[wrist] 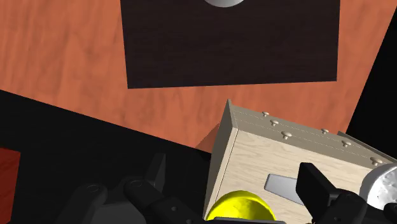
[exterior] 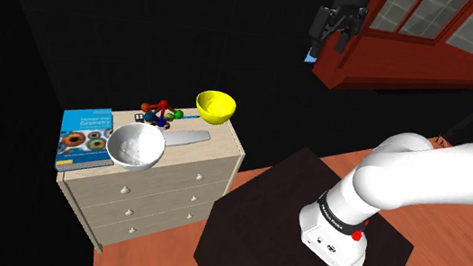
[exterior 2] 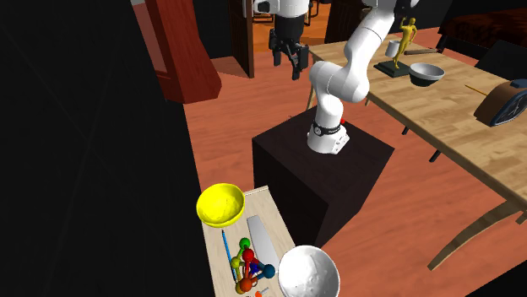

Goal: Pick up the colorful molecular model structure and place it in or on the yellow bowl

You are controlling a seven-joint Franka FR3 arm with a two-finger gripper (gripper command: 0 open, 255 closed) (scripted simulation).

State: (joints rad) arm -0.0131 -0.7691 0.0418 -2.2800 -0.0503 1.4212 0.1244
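Note:
The molecular model (exterior: 161, 112), coloured balls joined by sticks, lies on a pale dresser (exterior: 175, 180) between a white bowl and the yellow bowl (exterior: 215, 106). In the second exterior view the model (exterior 2: 249, 268) sits close to the yellow bowl (exterior 2: 221, 204). My black gripper (exterior: 319, 35) hangs high in the air, far from the dresser and well above the floor (exterior 2: 285, 66). In the wrist view the gripper (wrist: 234, 170) is open with nothing between its fingers, and the yellow bowl (wrist: 240, 207) shows far below between them.
A blue book (exterior: 87, 137), a white bowl (exterior: 135, 148) and a flat grey piece (exterior: 187, 138) share the dresser top. The dark stand (exterior: 306, 225) is beside the dresser. A red-brown cabinet (exterior: 416, 38) stands behind the gripper. A wooden table (exterior 2: 439, 110) holds a figurine and a bowl.

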